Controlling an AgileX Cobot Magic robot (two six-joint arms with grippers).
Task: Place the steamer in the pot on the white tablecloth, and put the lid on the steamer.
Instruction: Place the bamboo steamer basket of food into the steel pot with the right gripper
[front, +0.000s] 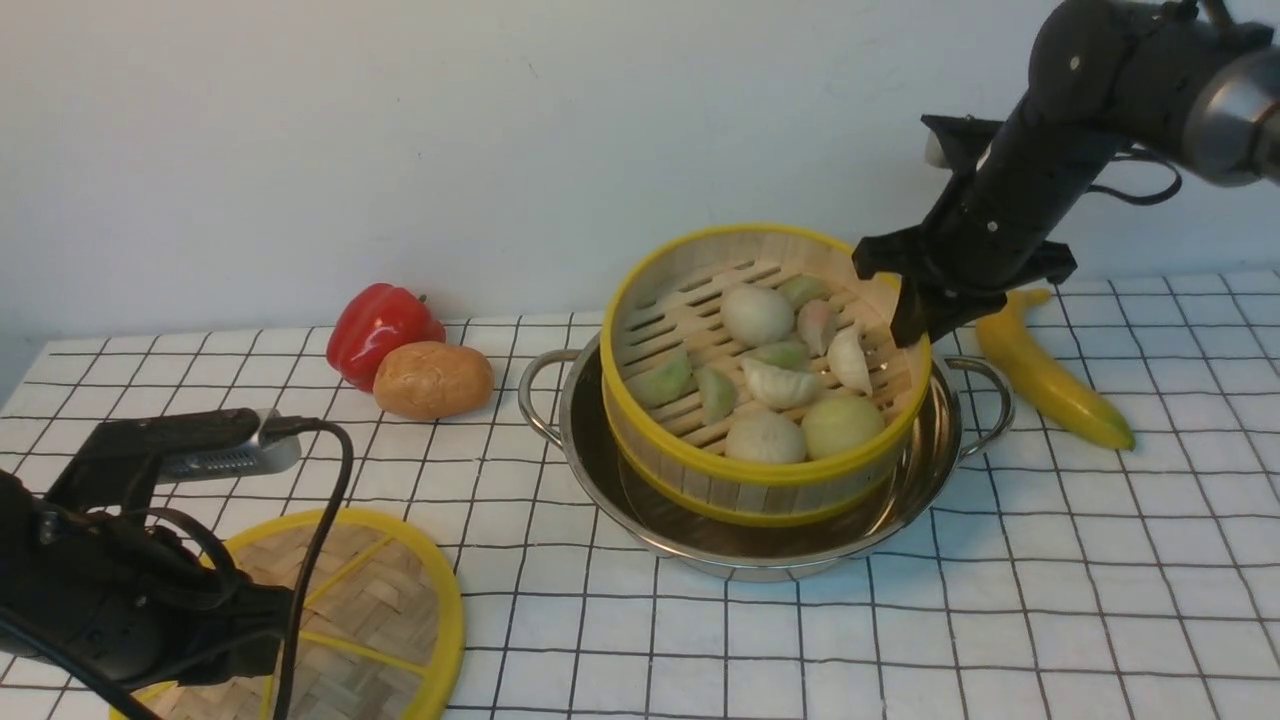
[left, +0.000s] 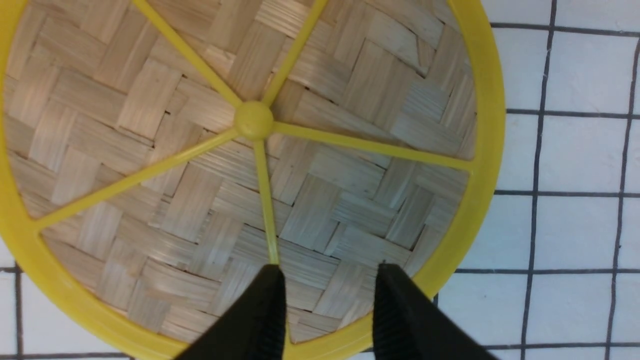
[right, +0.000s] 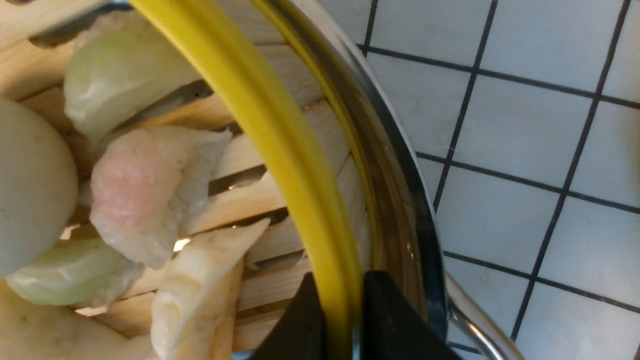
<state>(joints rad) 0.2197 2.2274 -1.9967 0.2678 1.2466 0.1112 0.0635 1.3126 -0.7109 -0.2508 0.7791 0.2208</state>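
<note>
my right fingers (right: 395, 325) grasp the steamer (front: 760, 480) at its 2 o'clock, inside the pot (front: 780, 552); my left fingers (left: 260, 310) hang released over the lid (left: 320, 200).

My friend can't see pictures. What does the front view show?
The right tool pinches the rim of a dumpling-filled steamer, tilted inside a steel pot on the white tablecloth. The woven lid lies nearby, under the left arm.

plain pale wall (front: 400, 120), evenly lit
</note>
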